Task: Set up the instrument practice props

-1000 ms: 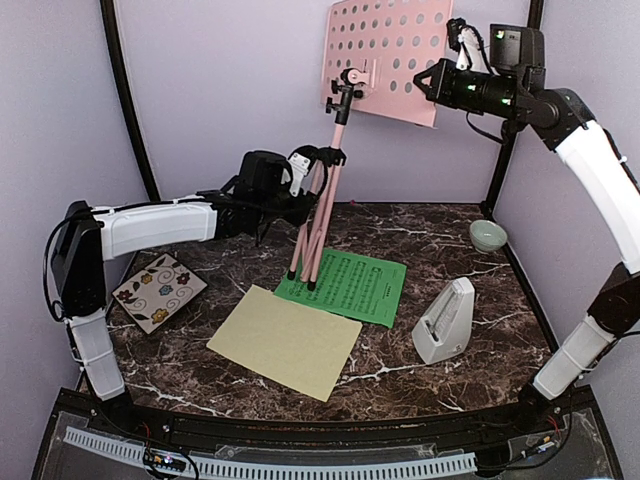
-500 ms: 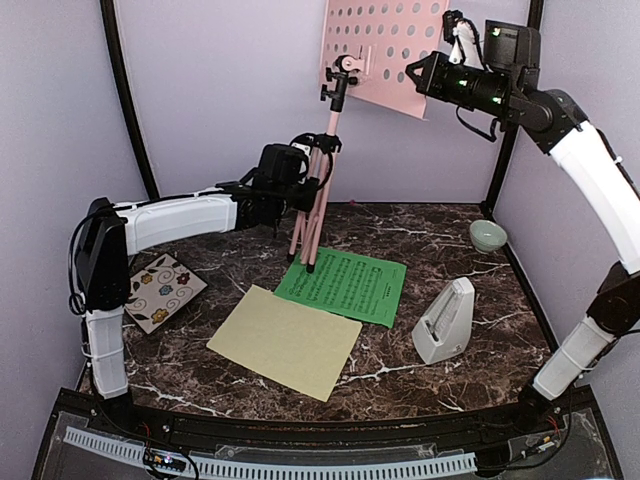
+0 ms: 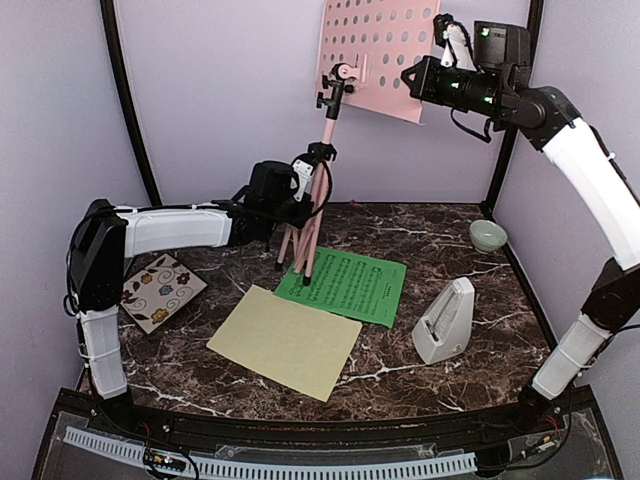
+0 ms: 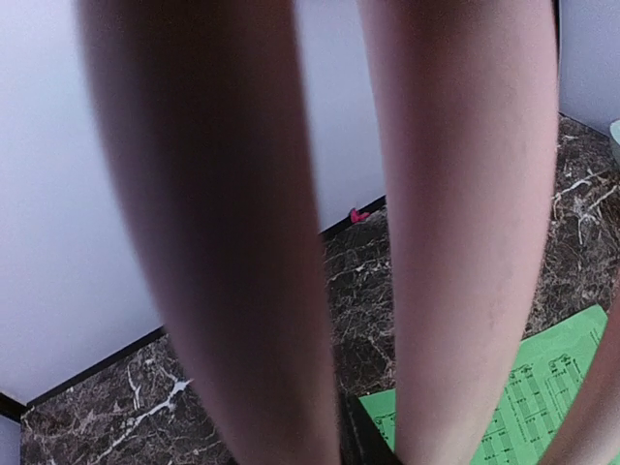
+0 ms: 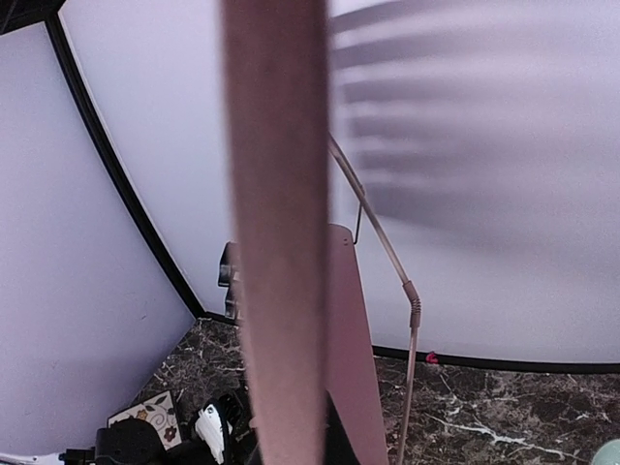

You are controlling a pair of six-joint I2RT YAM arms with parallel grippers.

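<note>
The pink music stand [image 3: 325, 150] is upright at the back middle, with its perforated desk [image 3: 375, 55] high up. My left gripper [image 3: 298, 198] is shut on the tripod legs [image 4: 223, 242], which fill the left wrist view. My right gripper [image 3: 412, 78] is shut on the desk's right edge, seen edge-on in the right wrist view [image 5: 281, 242]. The stand's feet are at the near-left corner of the green music sheet [image 3: 345, 285]. The pale yellow sheet [image 3: 285, 340] lies flat in front of it. The grey pyramid metronome [image 3: 445, 320] stands to the right.
A floral tile [image 3: 158, 290] lies at the left under my left arm. A small pale green bowl [image 3: 487, 235] sits at the back right. Lilac walls and black corner posts close in the back and both sides.
The stand has shifted left and a little up, desk and legs together. My left gripper has hardly moved, and my right gripper moved left with the desk.
</note>
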